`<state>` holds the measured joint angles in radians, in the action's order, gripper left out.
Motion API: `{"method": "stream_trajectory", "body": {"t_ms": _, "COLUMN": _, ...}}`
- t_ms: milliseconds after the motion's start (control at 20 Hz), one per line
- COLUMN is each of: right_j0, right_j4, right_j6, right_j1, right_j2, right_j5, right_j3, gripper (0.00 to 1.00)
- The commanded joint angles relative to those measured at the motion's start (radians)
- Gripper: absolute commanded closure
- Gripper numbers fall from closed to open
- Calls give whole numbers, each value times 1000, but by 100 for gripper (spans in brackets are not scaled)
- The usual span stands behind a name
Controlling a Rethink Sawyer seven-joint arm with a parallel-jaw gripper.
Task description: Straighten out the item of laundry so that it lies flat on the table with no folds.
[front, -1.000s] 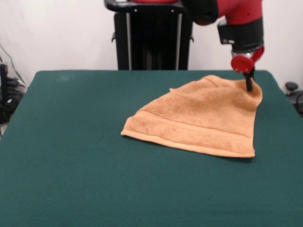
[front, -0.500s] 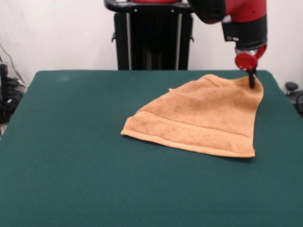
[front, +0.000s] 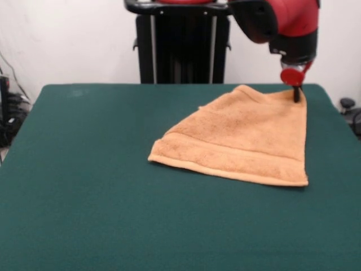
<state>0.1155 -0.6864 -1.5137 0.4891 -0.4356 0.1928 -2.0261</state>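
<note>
- The gripper [front: 296,96], jaws pinched on the towel [front: 242,138]'s far corner.
- The rest of the cloth trails toward the tabletop [front: 84,169] centre, one corner apparently tucked under.

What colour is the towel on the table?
Orange-tan; the towel shows best in the front view, the only one given, against the dark green table.

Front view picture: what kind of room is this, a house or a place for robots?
Probably a robot lab or test room, not a house. A red and black robot arm reaches over a big table covered in green cloth, its gripper on a towel, with a bare white wall behind.
</note>
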Motion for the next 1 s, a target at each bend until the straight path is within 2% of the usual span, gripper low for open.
{"method": "stream_trajectory", "body": {"t_ms": 50, "right_j0": -20, "right_j4": 25, "right_j6": -26, "right_j1": -78, "right_j2": 6, "right_j5": 181, "right_j3": 82, "gripper": 100}}
{"method": "stream_trajectory", "body": {"t_ms": 350, "right_j0": -28, "right_j4": 5, "right_j6": -30, "right_j1": -93, "right_j2": 17, "right_j5": 193, "right_j3": 103, "gripper": 100}}
{"method": "stream_trajectory", "body": {"t_ms": 450, "right_j0": -27, "right_j4": 7, "right_j6": -42, "right_j1": -91, "right_j2": 8, "right_j5": 170, "right_j3": 101, "gripper": 100}}
{"method": "stream_trajectory", "body": {"t_ms": 600, "right_j0": -20, "right_j4": -11, "right_j6": -76, "right_j1": -88, "right_j2": -5, "right_j5": 59, "right_j3": 97, "gripper": 100}}
{"method": "stream_trajectory", "body": {"t_ms": 1000, "right_j0": -14, "right_j4": -7, "right_j6": -86, "right_j1": -81, "right_j2": -16, "right_j5": 31, "right_j3": 96, "gripper": 100}}
